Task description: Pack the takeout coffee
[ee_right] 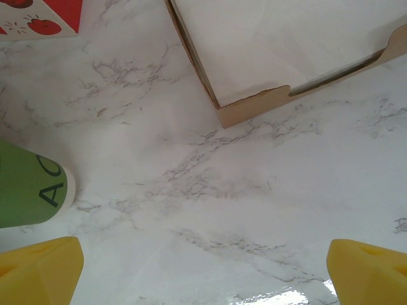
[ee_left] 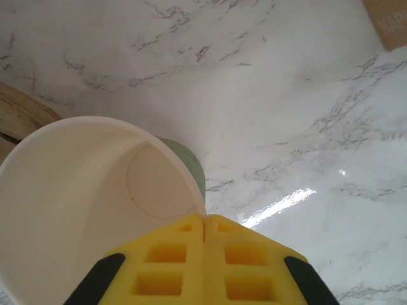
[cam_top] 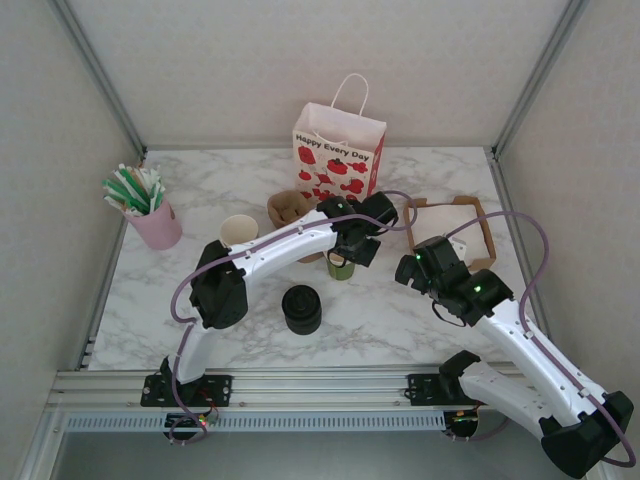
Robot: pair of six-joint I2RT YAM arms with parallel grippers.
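Observation:
The takeout coffee is a small green paper cup standing mid-table, with its top open and no lid on it. My left gripper reaches it from above. In the left wrist view the yellow fingers are shut on the cup's near rim, pinching the wall of the cup, whose white inside shows. My right gripper hangs to the cup's right, open and holding nothing. In the right wrist view the green cup stands at the left, beyond the spread right gripper.
A black stack of lids sits in front of the cup, and lidless white-rimmed cups to its left. A brown holder and a tomato-print paper bag stand behind. A cardboard tray lies right; a pink straw cup far left.

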